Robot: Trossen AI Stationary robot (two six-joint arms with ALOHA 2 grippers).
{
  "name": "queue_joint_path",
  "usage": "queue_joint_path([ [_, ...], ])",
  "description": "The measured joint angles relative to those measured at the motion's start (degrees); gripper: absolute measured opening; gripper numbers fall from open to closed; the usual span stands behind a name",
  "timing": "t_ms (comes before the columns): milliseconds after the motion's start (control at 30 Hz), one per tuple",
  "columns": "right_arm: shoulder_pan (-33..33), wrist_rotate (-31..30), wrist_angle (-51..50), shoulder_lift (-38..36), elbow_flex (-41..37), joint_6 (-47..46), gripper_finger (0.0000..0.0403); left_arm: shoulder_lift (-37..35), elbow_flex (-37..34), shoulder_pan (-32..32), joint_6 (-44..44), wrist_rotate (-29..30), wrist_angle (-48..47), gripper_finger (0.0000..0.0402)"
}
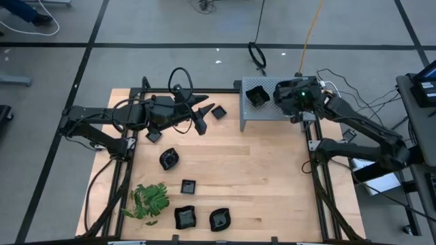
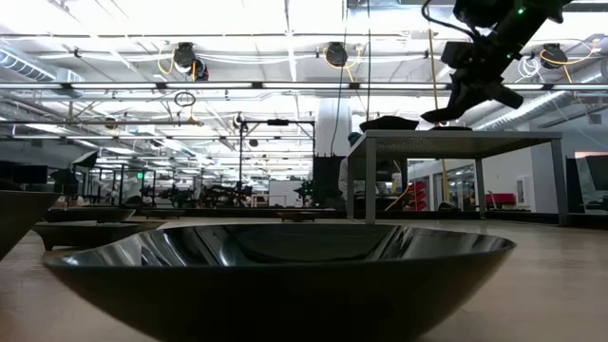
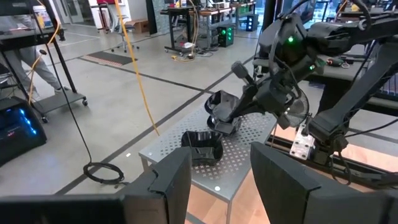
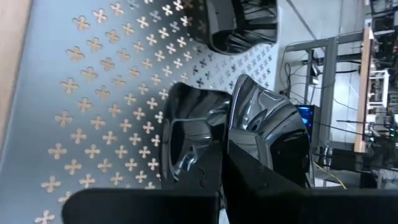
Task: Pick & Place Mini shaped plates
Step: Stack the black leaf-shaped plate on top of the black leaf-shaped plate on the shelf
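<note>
At 1 o'clock, a black mini plate (image 4: 267, 134) is pinched edge-on by the right gripper (image 4: 225, 163) above the perforated metal box (image 1: 253, 114); tilted release risks toppling onto stacked plates (image 3: 202, 146); left gripper (image 3: 219, 180) is spread, idle at 11 o'clock.

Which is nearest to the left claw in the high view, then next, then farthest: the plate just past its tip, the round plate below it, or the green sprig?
From the left claw:
1. Small square plate, just beyond the tip.
2. Round plate, mid-table.
3. Green sprig, near the front edge.
</note>
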State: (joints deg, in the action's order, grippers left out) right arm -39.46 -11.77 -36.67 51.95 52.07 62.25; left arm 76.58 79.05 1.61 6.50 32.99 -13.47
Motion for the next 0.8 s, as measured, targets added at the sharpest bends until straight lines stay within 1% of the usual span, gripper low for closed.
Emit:
queue_joint_path([
  [300,0.0,-0.1,0.0,2.3,0.0,6.7,0.0000,0.0,0.0,0.0,-0.2,0.0,0.0,0.0170],
  [500,0.0,-0.3,0.0,3.1,0.0,7.2,0.0002,0.0,0.0,0.0,-0.3,0.0,0.0,0.0170],
  [600,0.0,-0.4,0.0,3.3,0.0,7.2,0.0013,0.0,0.0,0.0,-0.3,0.0,0.0,0.0170],
  [800,0.0,-1.0,1.3,3.3,0.0,6.6,0.0050,0.0,0.0,0.0,-0.3,0.0,0.0,0.0170],
])
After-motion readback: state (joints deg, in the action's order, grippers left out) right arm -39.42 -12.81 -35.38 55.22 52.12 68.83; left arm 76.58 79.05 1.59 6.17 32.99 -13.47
